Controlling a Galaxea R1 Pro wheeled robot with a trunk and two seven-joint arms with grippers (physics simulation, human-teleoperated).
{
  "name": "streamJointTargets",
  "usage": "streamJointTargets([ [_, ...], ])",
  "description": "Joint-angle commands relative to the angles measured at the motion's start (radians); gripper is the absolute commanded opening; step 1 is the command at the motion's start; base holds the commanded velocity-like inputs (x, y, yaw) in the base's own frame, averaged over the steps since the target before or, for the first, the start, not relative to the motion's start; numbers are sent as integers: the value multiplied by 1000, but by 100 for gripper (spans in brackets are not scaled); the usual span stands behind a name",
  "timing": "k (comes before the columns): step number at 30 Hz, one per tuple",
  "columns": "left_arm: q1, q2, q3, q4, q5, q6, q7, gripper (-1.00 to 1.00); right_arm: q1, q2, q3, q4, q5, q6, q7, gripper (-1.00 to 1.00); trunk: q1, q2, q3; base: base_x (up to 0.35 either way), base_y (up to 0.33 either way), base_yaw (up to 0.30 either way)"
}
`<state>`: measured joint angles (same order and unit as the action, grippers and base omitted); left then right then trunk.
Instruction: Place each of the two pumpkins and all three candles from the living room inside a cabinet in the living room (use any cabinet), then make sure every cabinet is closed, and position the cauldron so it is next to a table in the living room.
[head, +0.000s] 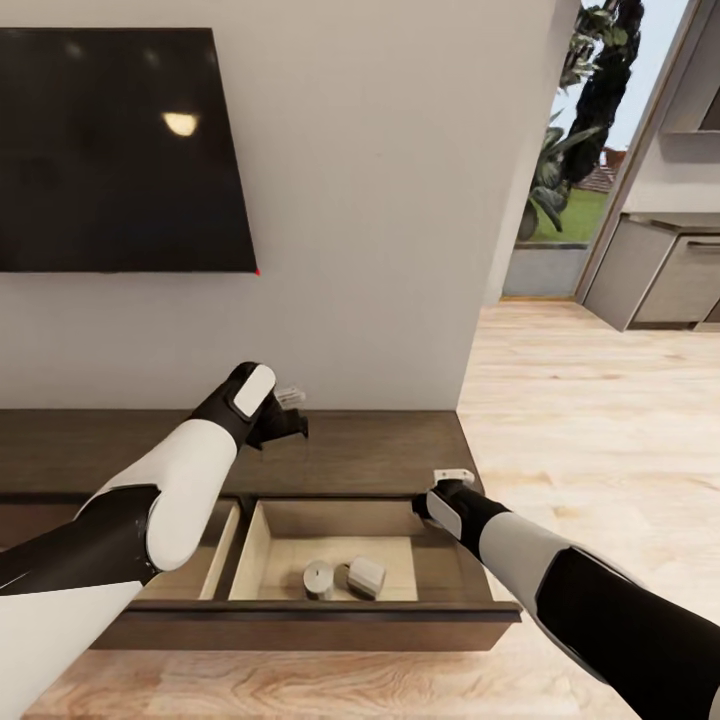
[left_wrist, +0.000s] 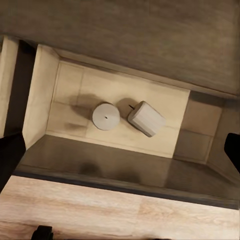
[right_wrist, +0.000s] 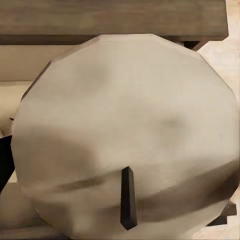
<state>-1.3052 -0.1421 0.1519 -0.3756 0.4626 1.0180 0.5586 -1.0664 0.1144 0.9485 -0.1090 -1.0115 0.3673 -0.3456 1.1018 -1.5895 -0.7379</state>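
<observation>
Inspection of the cabinet (head: 380, 450) below the wall-mounted TV (head: 120, 150) finds one drawer (head: 255, 560) pulled open, its pale interior exposed. Two candles lie inside: one upright (head: 318, 577), wick end up, and one tipped on its side (head: 366, 576) touching or just beside it. The left wrist view confirms both, the upright one (left_wrist: 106, 116) and the toppled one (left_wrist: 146, 118) close together on the drawer floor.

The right gripper (head: 452, 480) hangs at the drawer's right end, near the cabinet top. Its wrist view is taken up almost wholly by the wick end of a third candle (right_wrist: 125, 135), pressed close to the camera. I judge that this candle is clamped in the right gripper, though the fingers themselves are hidden and the width of the grip cannot be read.

The left gripper (head: 285, 410) hovers above the cabinet top behind the drawer. Its fingers (head: 290, 396) are wide open with nothing between them.

Status, as a judgement: two candles stowed; the third held over or beside the drawer and not yet released. Both pumpkins and the cauldron remain outstanding, and the drawer needs closing. A second drawer (head: 205, 560) to the left also appears open.
</observation>
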Motion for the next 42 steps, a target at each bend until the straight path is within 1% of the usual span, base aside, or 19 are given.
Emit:
streamJointTargets([
  [1, -1, -1, 4, -3, 10, 2, 10, 100, 0, 0, 9, -2, -7, 2, -6, -100, 4, -8, -4, 0, 0, 0],
  [7, -1, -1, 6, -10, 9, 2, 10, 100, 7, -1, 10, -2, -7, -6, 7, -100, 27, -50, -23, 0, 0, 0],
  [11, -1, -1, 6, -11, 9, 1, 10, 100, 13, -1, 10, -2, -6, -7, 60, -100, 42, -78, -35, 0, 0, 0],
  [14, -1, -1, 6, -11, 8, 1, 10, 100, 14, -1, 10, -1, -6, -7, 76, -100, 54, -99, -45, 0, 0, 0],
  [24, -1, -1, 6, -11, 8, 1, 10, 100, 35, 1, 12, -2, -6, -7, 83, -100, 92, -169, -76, 0, 0, 0],
  [42, -1, -1, 6, -11, 8, 1, 10, 100, 37, 1, 10, -3, -6, 2, 83, -100, 161, -295, -133, 0, 0, 0],
])
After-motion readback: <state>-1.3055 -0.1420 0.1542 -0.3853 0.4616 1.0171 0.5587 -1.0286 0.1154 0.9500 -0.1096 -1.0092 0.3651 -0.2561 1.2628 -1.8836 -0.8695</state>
